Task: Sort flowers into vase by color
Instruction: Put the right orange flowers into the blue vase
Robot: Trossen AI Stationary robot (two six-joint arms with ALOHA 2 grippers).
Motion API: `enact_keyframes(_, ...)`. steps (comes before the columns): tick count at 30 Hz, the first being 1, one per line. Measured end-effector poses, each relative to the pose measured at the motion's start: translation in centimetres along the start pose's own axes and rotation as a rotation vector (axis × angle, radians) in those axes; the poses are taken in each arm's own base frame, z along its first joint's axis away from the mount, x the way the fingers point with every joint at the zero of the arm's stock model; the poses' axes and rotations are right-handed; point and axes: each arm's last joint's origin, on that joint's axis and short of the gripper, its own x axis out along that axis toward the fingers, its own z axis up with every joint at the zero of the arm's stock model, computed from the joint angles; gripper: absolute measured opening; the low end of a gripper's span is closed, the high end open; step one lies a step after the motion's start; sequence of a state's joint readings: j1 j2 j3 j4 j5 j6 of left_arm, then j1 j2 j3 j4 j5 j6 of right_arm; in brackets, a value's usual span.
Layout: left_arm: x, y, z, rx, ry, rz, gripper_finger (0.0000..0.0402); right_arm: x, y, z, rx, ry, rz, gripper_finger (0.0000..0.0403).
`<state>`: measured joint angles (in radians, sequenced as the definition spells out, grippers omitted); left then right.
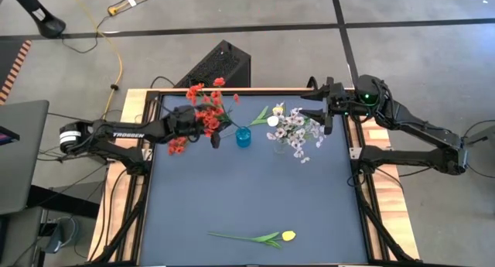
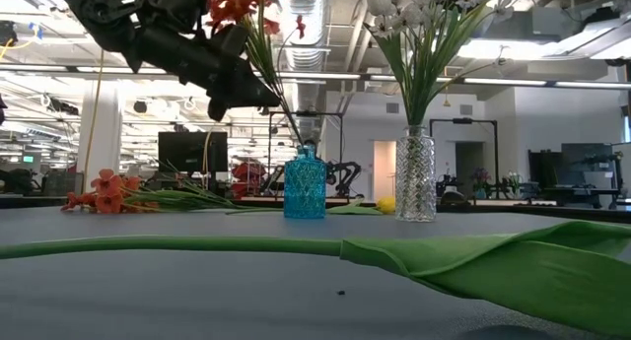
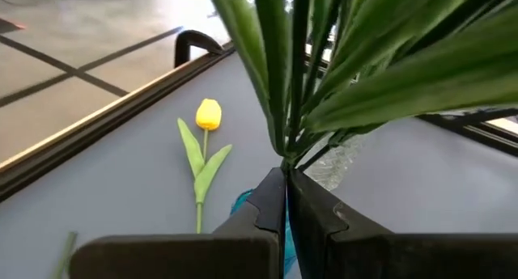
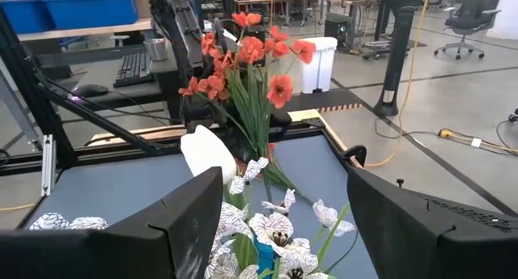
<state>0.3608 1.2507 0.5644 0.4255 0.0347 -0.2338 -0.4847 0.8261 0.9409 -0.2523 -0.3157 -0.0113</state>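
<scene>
Already, a bunch of red-blossomed artificial flowers (image 1: 207, 104) on thin green stems stands in the small blue glass vase (image 1: 243, 137), its stems pinched by the left gripper (image 1: 218, 128). Beside it, white-pink sprays and a white tulip (image 1: 294, 129) fill the clear cut-glass vase (image 2: 415, 174), below the spread, empty right gripper (image 1: 318, 104). Unsorted: more red flowers (image 1: 177, 145) and, near the table's front edge, a yellow tulip (image 1: 288, 236).

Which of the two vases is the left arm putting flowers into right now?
The small blue vase: the left end effector is shut on red flowers whose stems reach its neck. The clear glass vase already holds white blossoms.
</scene>
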Motion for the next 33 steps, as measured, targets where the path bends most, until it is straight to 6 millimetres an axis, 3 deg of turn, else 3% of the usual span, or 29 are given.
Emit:
enact_keyframes(7, 0.1, 0.0, 0.3, 0.004, 0.077, -0.015, 0.0041, 0.0, 0.0, 0.0, -0.005, 0.000, 0.000, 0.0291)
enact_keyframes(15, 0.3, -0.9, 3.4, 0.075, 0.174, -0.073, 0.0126, 0.0, 0.0, 0.0, -0.018, 0.000, 0.000, 0.0291)
enact_keyframes(20, -0.3, -1.2, 5.5, 0.150, 0.310, 0.017, 0.0161, 0.0, 0.0, 0.0, -0.017, -0.001, -0.001, 0.0291)
enact_keyframes(28, -2.6, -1.8, 9.2, 0.241, 0.486, 0.176, 0.0174, 0.0, 0.0, 0.0, -0.023, 0.000, -0.005, 0.0291)
enact_keyframes(33, -4.2, -1.6, 10.0, 0.251, 0.609, 0.334, 0.0174, 0.0, 0.0, -0.1, -0.021, 0.007, -0.004, 0.0291)
